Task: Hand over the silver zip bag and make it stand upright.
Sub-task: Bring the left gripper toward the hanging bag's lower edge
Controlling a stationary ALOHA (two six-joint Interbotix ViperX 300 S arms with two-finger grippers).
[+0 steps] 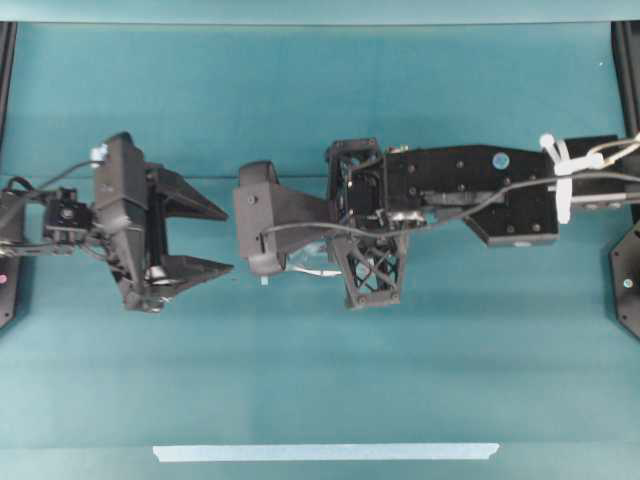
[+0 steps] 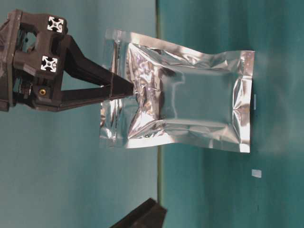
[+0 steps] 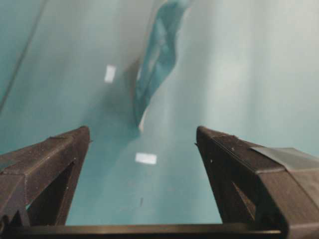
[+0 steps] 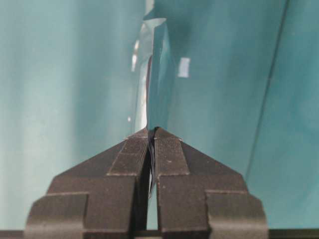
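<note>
Right wrist view shows the right gripper [image 4: 151, 133] with its two dark fingers pressed together on the thin edge of the silver zip bag [image 4: 155, 74], which runs away toward twelve o'clock, seen edge-on over the teal table [image 4: 65, 74]. Table-level view, turned sideways, shows the same gripper [image 2: 128, 88] pinching the bag [image 2: 190, 99] at its nine o'clock edge. Overhead, the left gripper [image 1: 215, 238] stands spread wide and holds nothing, at nine o'clock of the right arm. A pale tape strip [image 1: 325, 452] lies at six o'clock.
</note>
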